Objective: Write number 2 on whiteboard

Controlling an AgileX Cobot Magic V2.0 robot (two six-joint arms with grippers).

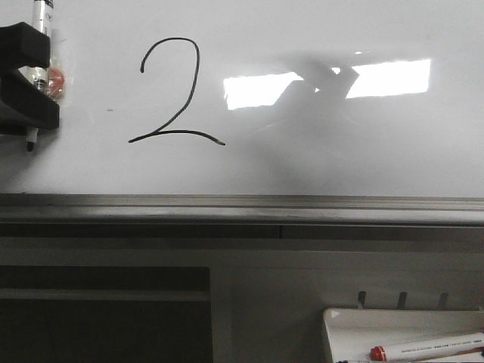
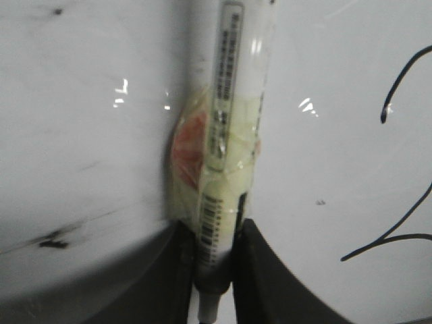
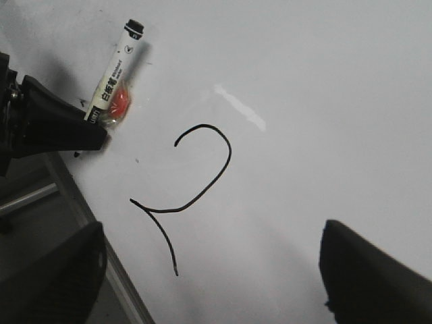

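Observation:
A thin black number 2 (image 1: pixel 175 94) stands drawn on the glossy whiteboard (image 1: pixel 318 159); it also shows in the right wrist view as the number 2 (image 3: pixel 192 196). My left gripper (image 1: pixel 29 83) is at the far left of the board, left of the digit, shut on a white marker (image 2: pixel 233 128) wrapped in yellowish tape with a red patch. The marker tip (image 1: pixel 31 141) points down, close to the board. My right gripper (image 3: pixel 212 277) hangs open over the whiteboard (image 3: pixel 324 121), nothing between its fingers (image 3: pixel 368 270).
A grey metal ledge (image 1: pixel 242 204) runs under the board. At the lower right a small white tray (image 1: pixel 355 325) holds a red-capped marker (image 1: pixel 427 346). Bright glare patches (image 1: pixel 389 78) lie right of the digit.

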